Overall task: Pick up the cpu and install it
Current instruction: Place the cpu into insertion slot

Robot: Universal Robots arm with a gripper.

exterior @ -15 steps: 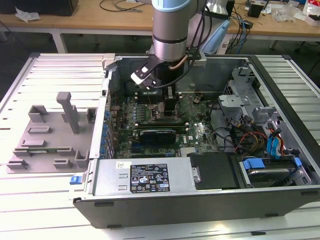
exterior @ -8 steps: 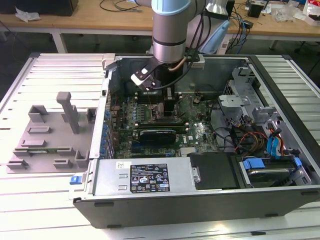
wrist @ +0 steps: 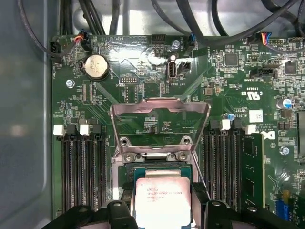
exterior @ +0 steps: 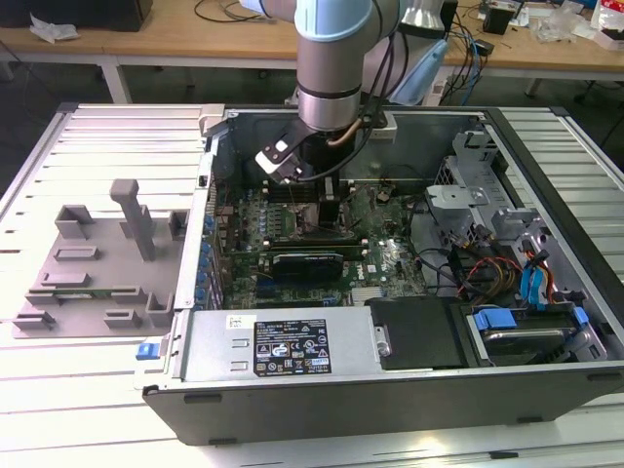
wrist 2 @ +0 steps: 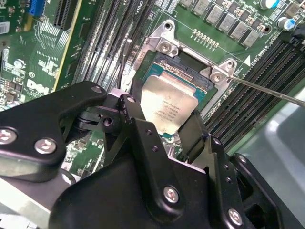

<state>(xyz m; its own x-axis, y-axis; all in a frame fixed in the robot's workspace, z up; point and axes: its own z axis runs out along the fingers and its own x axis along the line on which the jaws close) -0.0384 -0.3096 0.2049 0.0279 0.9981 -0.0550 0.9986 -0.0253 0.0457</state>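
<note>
Tool [wrist 2: 164, 121] clamped on the cpu [wrist 2: 167, 102], black fingers [wrist 2: 136, 119] pressing two opposite edges. Cpu shiny side up, directly over the open socket [wrist 2: 188, 71]; seated or just above it, cannot tell. Socket's metal load plate [wrist: 159, 105] swung up and back, thin lever [wrist 2: 267, 90] out to one side. Exterior view: arm [exterior: 331, 58] reaches down into the open computer case [exterior: 390, 390], near the middle of the motherboard [exterior: 390, 263]. Case sits on slatted worktop [exterior: 97, 136]; grey fixture [exterior: 88, 283] beside it, toward the worktop edge at the exterior view's left.
</note>
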